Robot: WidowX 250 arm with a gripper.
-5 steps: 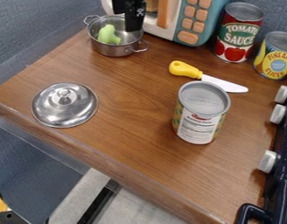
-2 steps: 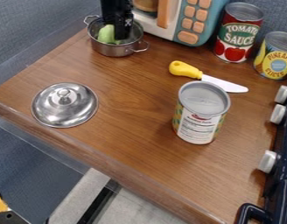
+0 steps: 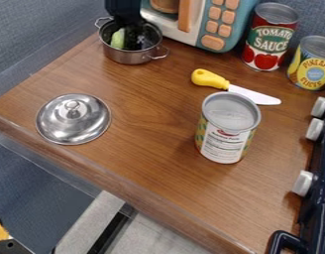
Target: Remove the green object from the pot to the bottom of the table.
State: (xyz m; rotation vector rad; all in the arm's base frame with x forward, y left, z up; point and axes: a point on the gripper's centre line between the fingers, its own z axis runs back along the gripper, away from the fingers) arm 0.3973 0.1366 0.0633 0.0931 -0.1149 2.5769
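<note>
The pot could be tipped if its rim is caught
The green object, in the pot at far left, could be dropped if poorly pinched; the end effector is pointed down into the pot beside it, whether released or clenched cannot be told

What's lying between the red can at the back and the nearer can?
In the camera view, a yellow-handled knife lies on the wooden tabletop between the red can and the nearer can.
</note>
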